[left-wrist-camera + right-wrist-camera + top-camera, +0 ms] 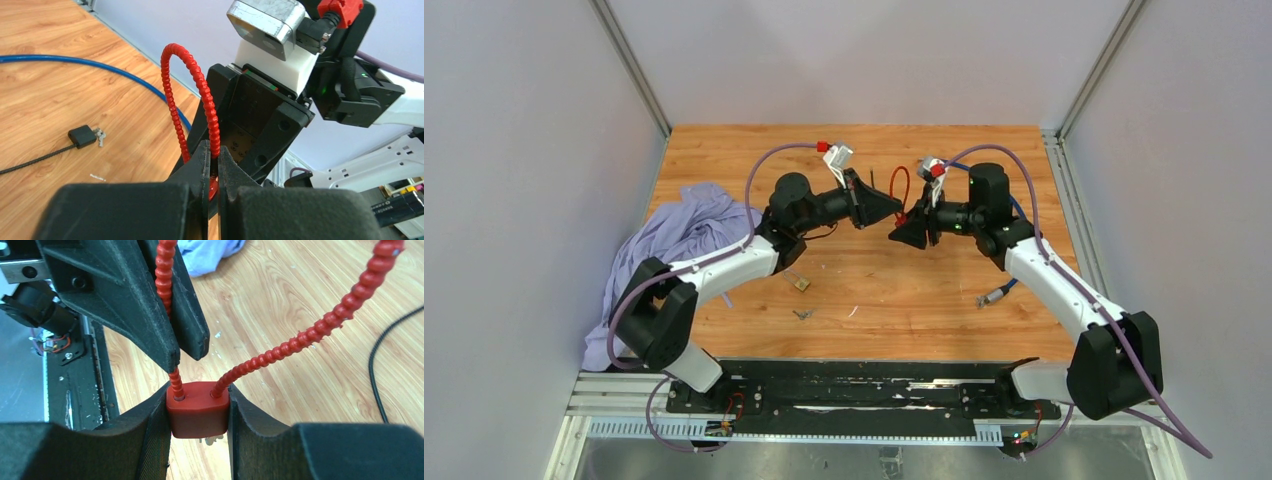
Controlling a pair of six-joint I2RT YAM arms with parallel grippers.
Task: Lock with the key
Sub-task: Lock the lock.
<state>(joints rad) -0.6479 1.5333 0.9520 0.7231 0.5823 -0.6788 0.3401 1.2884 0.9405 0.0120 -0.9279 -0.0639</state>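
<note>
Gripping the smooth, rounded red lock body (197,416) between its matte black fingers (125,440), the right tool (198,405) held it above the centre of the wood-grain surface (924,290); the ribbed red cable (176,49) arched up in a loop, one strand pinched in the closed left tool (214,156).

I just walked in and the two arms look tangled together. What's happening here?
The right tool grips the rounded red body of a cable lock between its fingers. The left tool is shut on the lock's red ribbed cable close to that body. Both hold it up above the wooden table.
</note>
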